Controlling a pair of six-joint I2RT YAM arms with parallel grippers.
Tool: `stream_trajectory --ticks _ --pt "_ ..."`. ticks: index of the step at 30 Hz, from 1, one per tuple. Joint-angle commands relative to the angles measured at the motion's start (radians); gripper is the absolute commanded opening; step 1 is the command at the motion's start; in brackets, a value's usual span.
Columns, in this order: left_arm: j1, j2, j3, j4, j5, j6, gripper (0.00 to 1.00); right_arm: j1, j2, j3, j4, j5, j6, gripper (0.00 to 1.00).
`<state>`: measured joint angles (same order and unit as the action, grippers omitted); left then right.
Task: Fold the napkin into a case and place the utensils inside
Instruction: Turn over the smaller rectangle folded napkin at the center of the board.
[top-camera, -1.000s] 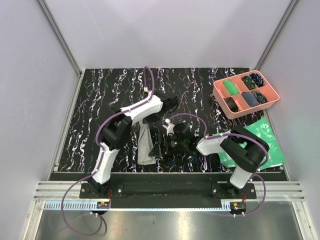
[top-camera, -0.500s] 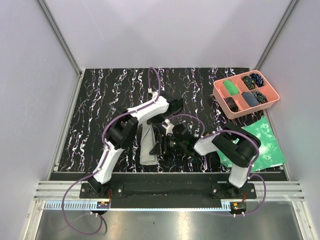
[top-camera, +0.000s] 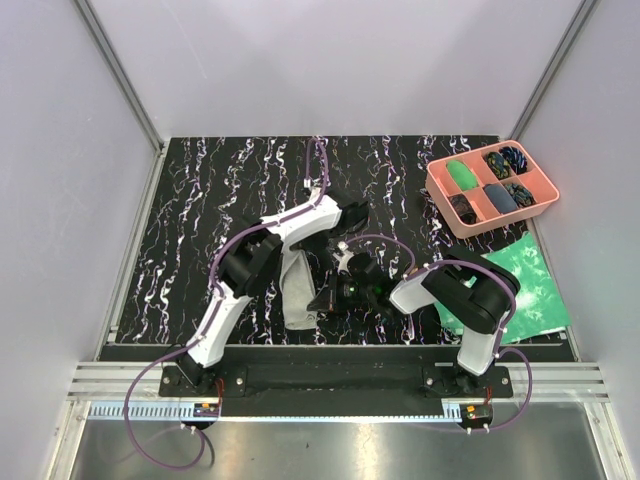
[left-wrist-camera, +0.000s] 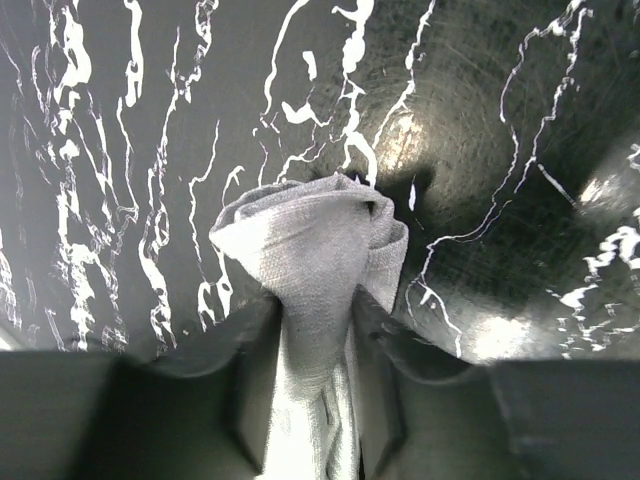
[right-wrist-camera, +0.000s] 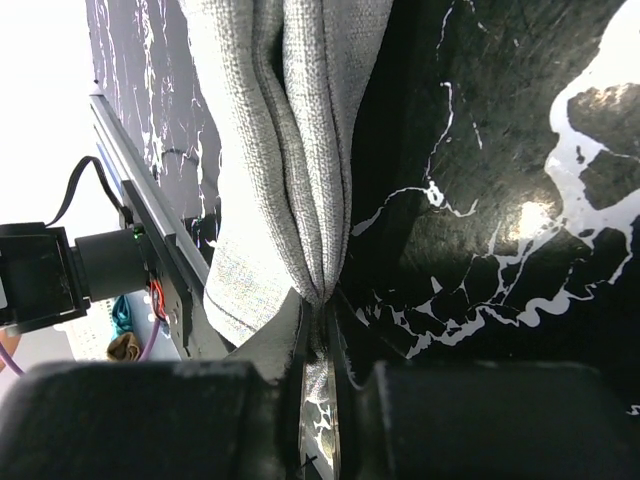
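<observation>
The grey napkin (top-camera: 296, 292) lies on the black marbled table as a long narrow folded strip. Its far end is bunched up (left-wrist-camera: 310, 235), and my left gripper (left-wrist-camera: 315, 300) stands over it (top-camera: 303, 245) with jaws open and cloth still lying between the fingers. My right gripper (top-camera: 326, 298) reaches in from the right. It is shut on a pinched fold along the strip's side edge (right-wrist-camera: 320, 305), and the cloth (right-wrist-camera: 290, 120) runs away from its jaws. The utensils are out of view.
A pink compartmented tray (top-camera: 437, 188) with green and dark items stands at the back right. In front of it, by the right arm, lies a green-and-white mottled sheet (top-camera: 530, 275). A metal rail (top-camera: 330, 352) runs along the near table edge.
My left gripper's jaws have opened around the napkin's far end. My right gripper's jaws have shut on the napkin's side fold. The left arm has shifted slightly right.
</observation>
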<state>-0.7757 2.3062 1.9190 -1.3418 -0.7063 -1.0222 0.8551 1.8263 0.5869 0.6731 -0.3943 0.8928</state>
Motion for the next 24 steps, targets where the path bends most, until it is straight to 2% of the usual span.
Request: stream_trajectory --ticks 1,4,6,10,12,14,17,18,19,21,24 --pt "-0.014 -0.016 0.060 -0.042 -0.035 0.060 0.53 -0.021 -0.001 -0.022 -0.096 0.051 -0.005 0.09" --pt "-0.023 -0.066 0.097 -0.034 -0.013 0.103 0.60 -0.036 0.014 -0.021 -0.092 0.022 -0.003 0.10" --pt "-0.025 -0.114 0.124 -0.030 0.002 0.141 0.62 -0.045 0.025 -0.022 -0.083 -0.003 -0.006 0.10" --pt "-0.025 -0.212 0.109 -0.017 0.045 0.224 0.63 -0.067 0.014 -0.036 -0.079 -0.023 -0.002 0.18" --pt "-0.022 -0.284 0.055 -0.001 0.048 0.252 0.63 -0.086 0.013 -0.033 -0.092 -0.043 -0.002 0.20" --pt "-0.013 -0.344 -0.070 0.048 0.068 0.275 0.62 -0.109 0.013 -0.033 -0.112 -0.055 -0.005 0.24" --pt "0.039 -0.473 -0.286 0.241 0.226 0.341 0.47 -0.122 0.010 -0.027 -0.136 -0.078 -0.014 0.28" --pt "0.068 -0.520 -0.332 0.316 0.247 0.353 0.32 -0.122 0.002 -0.025 -0.148 -0.075 -0.020 0.31" --pt "0.085 -0.539 -0.410 0.354 0.289 0.365 0.24 -0.122 -0.005 -0.024 -0.164 -0.069 -0.026 0.33" --pt "0.131 -0.567 -0.463 0.451 0.353 0.405 0.08 -0.123 -0.025 -0.015 -0.202 -0.064 -0.046 0.40" --pt "0.159 -0.556 -0.497 0.518 0.435 0.435 0.00 -0.125 -0.047 0.013 -0.282 -0.055 -0.080 0.46"
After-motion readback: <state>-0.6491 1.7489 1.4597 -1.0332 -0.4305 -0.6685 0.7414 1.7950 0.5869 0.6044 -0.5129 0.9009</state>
